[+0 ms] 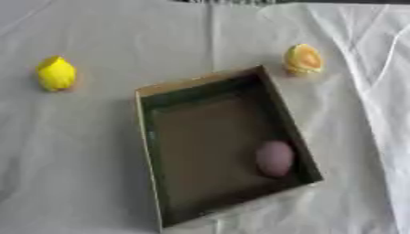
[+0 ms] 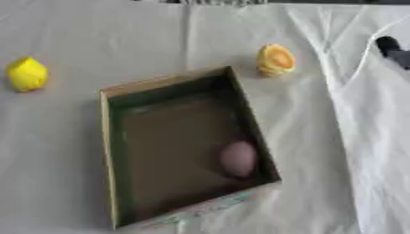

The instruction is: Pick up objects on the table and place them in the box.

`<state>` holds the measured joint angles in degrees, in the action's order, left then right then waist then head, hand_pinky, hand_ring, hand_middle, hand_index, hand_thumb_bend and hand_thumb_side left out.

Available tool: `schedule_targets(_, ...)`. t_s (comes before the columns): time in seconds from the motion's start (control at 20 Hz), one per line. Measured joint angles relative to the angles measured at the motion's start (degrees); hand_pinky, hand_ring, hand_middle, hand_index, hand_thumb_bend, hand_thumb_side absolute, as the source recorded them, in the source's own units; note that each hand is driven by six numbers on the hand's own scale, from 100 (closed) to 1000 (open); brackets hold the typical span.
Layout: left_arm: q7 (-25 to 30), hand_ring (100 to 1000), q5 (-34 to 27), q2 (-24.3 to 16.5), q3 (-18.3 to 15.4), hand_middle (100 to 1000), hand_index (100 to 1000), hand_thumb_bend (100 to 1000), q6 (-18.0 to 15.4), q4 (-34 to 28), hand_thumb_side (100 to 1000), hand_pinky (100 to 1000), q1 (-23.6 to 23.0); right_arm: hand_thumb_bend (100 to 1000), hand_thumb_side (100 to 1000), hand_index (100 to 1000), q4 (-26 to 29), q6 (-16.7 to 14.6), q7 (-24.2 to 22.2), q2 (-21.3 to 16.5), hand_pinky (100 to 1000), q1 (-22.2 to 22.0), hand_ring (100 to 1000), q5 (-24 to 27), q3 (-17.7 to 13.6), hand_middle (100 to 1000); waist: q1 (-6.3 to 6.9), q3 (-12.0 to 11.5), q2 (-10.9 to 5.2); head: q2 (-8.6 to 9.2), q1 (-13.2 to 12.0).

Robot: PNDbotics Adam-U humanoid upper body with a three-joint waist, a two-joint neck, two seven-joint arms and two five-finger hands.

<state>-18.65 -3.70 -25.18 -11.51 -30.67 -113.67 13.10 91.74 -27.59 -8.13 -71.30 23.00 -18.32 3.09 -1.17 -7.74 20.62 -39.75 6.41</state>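
Observation:
An open cardboard box (image 1: 145,137) with a dark inside lies askew in the middle of the white cloth. A pinkish egg-shaped object (image 1: 275,158) rests inside it near the right wall. A yellow lemon-like object (image 1: 56,73) sits on the cloth to the far left of the box. An orange half-fruit shape (image 1: 303,59) stands just beyond the box's far right corner. A dark part of my right hand (image 2: 392,51) shows at the right edge of the right eye view, well to the right of the orange object. My left hand shows in no view.
A wrinkled white cloth (image 1: 96,192) covers the whole table, with folds running down the right side. Open cloth lies between the lemon and the box.

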Motion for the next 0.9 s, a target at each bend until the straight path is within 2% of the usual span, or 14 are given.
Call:
schedule_targets(0.4, 0.7, 789, -0.4, 0.0, 0.4, 767, 856, 100, 0.3, 0.0, 596, 888, 0.0, 100, 242, 943, -3.3, -0.5, -5.4, 3.2, 909, 9.4, 940, 0.0, 5.6, 838, -0.13, -0.5, -0.04, 0.0, 1.2)
schedule_targets(0.9, 1.3, 789, -0.9, 0.1, 0.6, 768, 856, 100, 0.5, 0.0, 596, 888, 0.4, 100, 243, 974, -12.5, -2.2, -11.1, 10.1, 948, 18.0, 973, -3.2, 10.8, 855, -0.22, -0.8, -0.23, 0.0, 1.8)
